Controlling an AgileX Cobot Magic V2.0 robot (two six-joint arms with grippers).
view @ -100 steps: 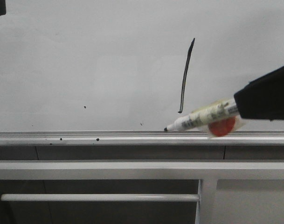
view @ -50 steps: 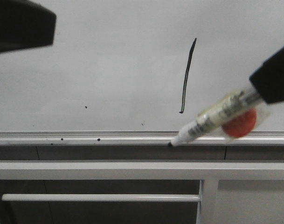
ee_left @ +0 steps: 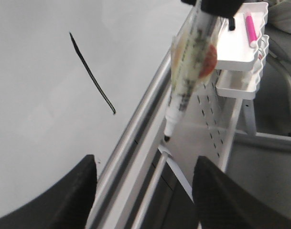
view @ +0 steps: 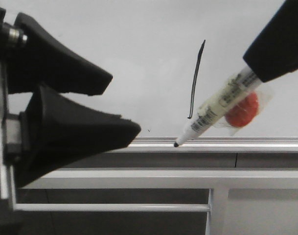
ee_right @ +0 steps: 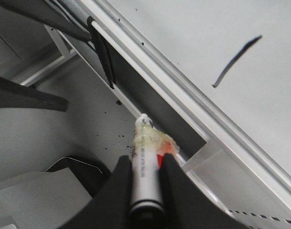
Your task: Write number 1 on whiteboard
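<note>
The 1 (view: 195, 81) stands as a thin slanted stroke on the board (view: 139, 44), above the rail (view: 246, 142). At its 4 o'clock, the right pincer (ee_right: 145, 179) clamps a marker (view: 212, 111), tip down at the rail. The left pincer (ee_left: 143, 191) gapes wide and empty at 9 o'clock.

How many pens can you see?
2. One marker is in the right gripper, its tip down by the whiteboard's rail. One pink pen lies in a white tray beyond. More may be hidden.
</note>
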